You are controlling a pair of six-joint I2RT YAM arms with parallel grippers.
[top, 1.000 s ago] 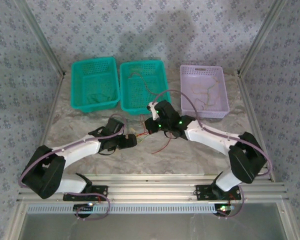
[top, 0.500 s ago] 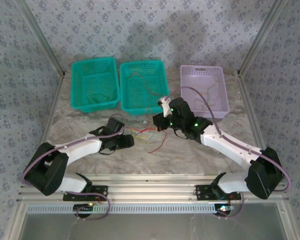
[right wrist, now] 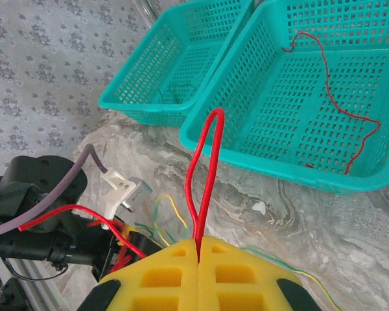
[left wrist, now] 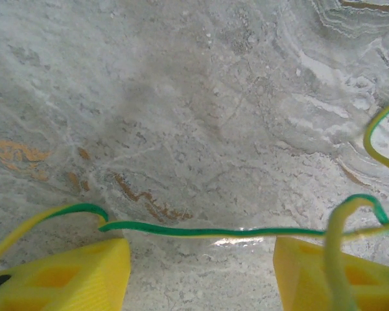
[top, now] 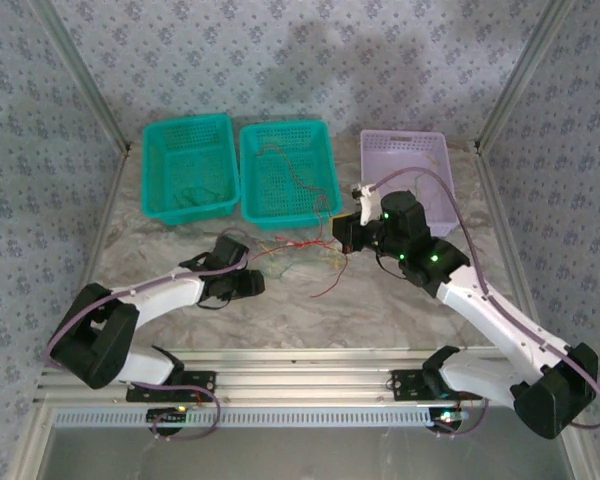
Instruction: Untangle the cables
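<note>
The right gripper (right wrist: 199,249) has its yellow pads pressed tight together, pinching a red cable (right wrist: 204,162) that rises from the seam in a narrow loop. It hangs near the front of the middle teal basket (right wrist: 266,165), where a second red wire (right wrist: 340,103) lies loose.

The left gripper (left wrist: 201,259) sits low over the marble table (left wrist: 181,97) with its fingers spread apart. A green-and-yellow cable (left wrist: 201,230) runs across the gap just ahead of the fingertips and is not clamped. Whether it touches either finger cannot be told.

From above, the tangled cables (top: 298,250) lie on the table between the two grippers.
</note>
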